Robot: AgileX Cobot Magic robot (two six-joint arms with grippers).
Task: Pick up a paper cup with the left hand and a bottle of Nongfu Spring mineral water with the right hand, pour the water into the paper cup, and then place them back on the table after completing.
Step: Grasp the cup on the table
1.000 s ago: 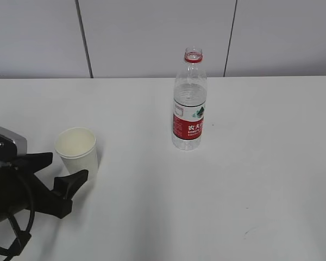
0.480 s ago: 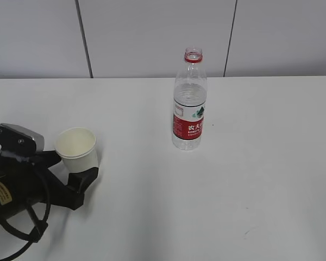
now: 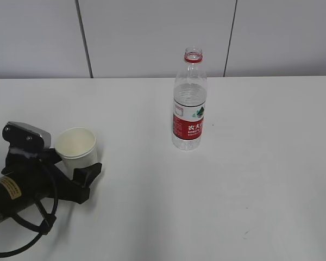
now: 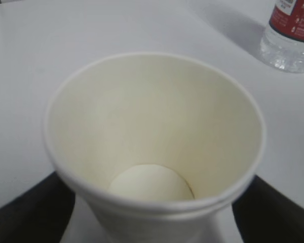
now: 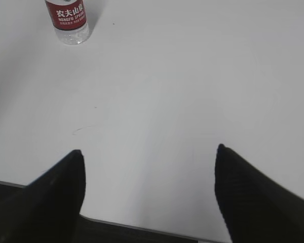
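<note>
White bench [image 3: 261,179] fills the exterior view, w/ grey wall panels [image 3: 152,32] behind, split by dark vertical seams.

Paper cup [image 3: 76,149] stands upright on the bench at the left, empty, pale cream inside. Left gripper [image 3: 70,166] is at the cup: one finger [image 3: 89,173] juts out on the near side of the cup, the other sits behind/left of it, so the cup is between the jaws. Jaws wide, approx. cup width; can't tell if the pads actually touch the cup wall. Cup base is on the bench, not lifted. Arm is black w/ a yellow label [image 3: 10,187], a grey block [image 3: 26,134] on top and looped cables.

Left wrist view: cup [image 4: 152,152] fills most of the frame, seen from above, round bottom visible, dry. Dark finger shapes at both lower corners, either side of the cup.

Water bottle [image 3: 189,100] stands upright mid-bench, well apart from the cup, to its right and farther back. No cap, red neck ring, red label, clear water [image 3: 189,98] up to approx. the shoulder.

Right wrist view: right gripper [image 5: 149,157] has its jaws wide, nothing between them, only bare bench. Bottle [image 5: 67,20] is far off at top left; only its lower part shows. Right gripper isn't seen in the exterior view.
</note>
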